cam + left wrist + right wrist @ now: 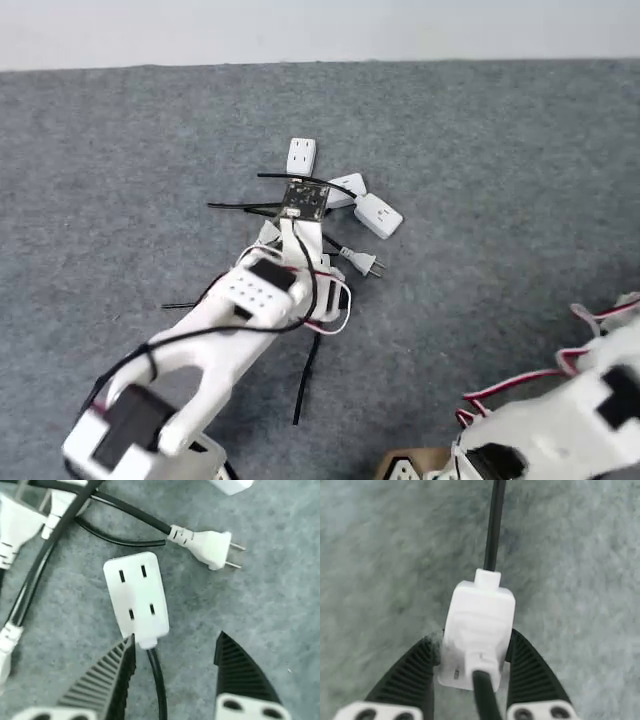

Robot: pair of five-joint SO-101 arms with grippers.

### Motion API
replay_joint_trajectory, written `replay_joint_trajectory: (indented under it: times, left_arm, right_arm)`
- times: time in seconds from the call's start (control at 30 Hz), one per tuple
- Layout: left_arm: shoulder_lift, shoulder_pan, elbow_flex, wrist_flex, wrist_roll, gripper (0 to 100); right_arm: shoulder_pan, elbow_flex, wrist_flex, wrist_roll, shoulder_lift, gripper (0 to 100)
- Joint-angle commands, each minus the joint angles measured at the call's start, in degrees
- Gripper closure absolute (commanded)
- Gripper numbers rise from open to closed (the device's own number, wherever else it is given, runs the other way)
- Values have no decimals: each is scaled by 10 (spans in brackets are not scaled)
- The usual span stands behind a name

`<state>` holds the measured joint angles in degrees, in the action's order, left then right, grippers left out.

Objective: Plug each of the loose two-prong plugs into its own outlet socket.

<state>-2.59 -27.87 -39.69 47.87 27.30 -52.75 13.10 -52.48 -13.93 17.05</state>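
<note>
My left gripper [176, 637] is open just short of a white outlet socket [135, 595] lying face up on the grey carpet, with the socket's black cord running between its fingers. A loose two-prong plug [210, 547] lies just beyond it, prongs bare. In the high view, the left arm [250, 300] stretches to the cluster of outlet sockets [378, 215] and the plug [362, 262]. My right gripper [476, 640] is shut on a white socket block [477, 630] with a black cord at each end, held over the carpet.
More white plugs [15, 525] and tangled black cords [125, 512] lie beside the socket. Another outlet socket [301, 155] sits at the far side of the cluster. The right arm [570, 410] stands at the near right corner. Grey carpet [500, 150] spreads all around.
</note>
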Motion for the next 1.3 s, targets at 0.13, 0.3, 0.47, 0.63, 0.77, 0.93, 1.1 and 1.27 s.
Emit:
replay_joint_trajectory:
  times: [0.13, 0.3, 0.47, 0.63, 0.77, 0.93, 1.1, 1.27]
  left_arm:
    - [84, 61, 102, 6, 7, 761]
    - [84, 55, 102, 6, 7, 761]
    - [88, 29, 102, 6, 8, 761]
    - [90, 30, 106, 18, 39, 761]
    - [90, 38, 106, 18, 56, 758]
    - [91, 37, 106, 18, 56, 759]
    - [105, 37, 102, 3, 67, 761]
    - [179, 34, 170, 49, 97, 761]
  right_arm:
    - [-3, -167, -55, -35, 105, 965]
    - [-5, -217, -105, -42, 120, 819]
    - [-13, -258, -166, -43, 91, 788]
    - [-29, -305, -240, -55, 22, 786]
    - [-33, -312, -279, -71, -42, 789]
    - [-33, -310, -315, -71, -81, 789]
    - [-33, -310, -330, -70, -98, 790]
    - [-42, -310, -330, -71, -126, 790]
